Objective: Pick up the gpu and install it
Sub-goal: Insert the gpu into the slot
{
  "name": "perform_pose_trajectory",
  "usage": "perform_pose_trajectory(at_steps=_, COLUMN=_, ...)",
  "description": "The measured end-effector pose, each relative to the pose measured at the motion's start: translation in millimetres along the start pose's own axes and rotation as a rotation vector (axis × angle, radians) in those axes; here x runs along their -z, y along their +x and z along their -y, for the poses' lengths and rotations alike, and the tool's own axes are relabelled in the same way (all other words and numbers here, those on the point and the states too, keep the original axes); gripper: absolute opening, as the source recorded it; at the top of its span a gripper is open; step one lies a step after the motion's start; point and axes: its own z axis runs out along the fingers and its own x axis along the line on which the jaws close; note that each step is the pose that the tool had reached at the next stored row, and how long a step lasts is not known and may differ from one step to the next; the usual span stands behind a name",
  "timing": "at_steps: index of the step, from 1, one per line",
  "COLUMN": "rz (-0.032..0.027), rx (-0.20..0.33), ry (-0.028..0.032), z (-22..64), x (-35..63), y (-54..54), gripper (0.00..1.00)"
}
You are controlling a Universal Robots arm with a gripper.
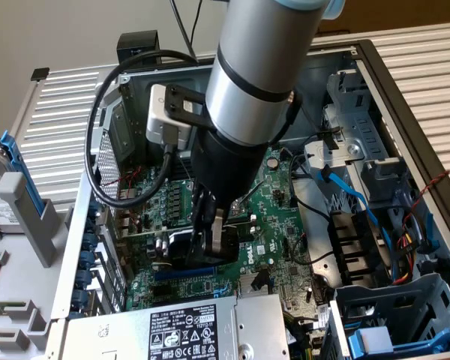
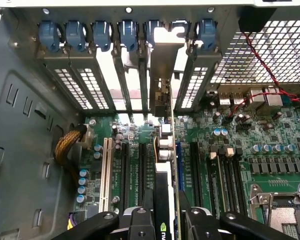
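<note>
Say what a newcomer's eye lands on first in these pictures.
The big silver-and-black arm reaching into the open computer case dominates the exterior view. Its tool is clamped on the gpu, held on edge at the green motherboard. In the wrist view, the row of blue clips along the case's rear slots stands out, the card's silver bracket close by them.

A computer-assembly workshop or lab: an opened desktop case (image 2: 20, 125), its bare motherboard (image 1: 277, 217), and a robot arm (image 1: 262, 67).
</note>
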Motion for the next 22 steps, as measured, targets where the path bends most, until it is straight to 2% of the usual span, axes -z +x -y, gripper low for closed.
perform_pose_trajectory(at_steps=2, rz=0.0000, rx=0.000, ry=-0.0043, z=0.7, x=0.4, y=0.0, gripper=0.29)
perform_pose_trajectory(at_steps=4, rz=0.0000, rx=-0.001, ry=-0.0058, z=1.1, x=0.6, y=0.0, gripper=0.29)
perform_pose_trajectory(at_steps=11, rz=0.0011, rx=0.000, ry=-0.0058, z=1.2, x=0.5, y=-1.7, gripper=0.29)
perform_pose_trajectory(at_steps=22, rz=0.0020, rx=0.000, ry=-0.0049, z=0.9, x=0.2, y=-11.1, gripper=0.29)
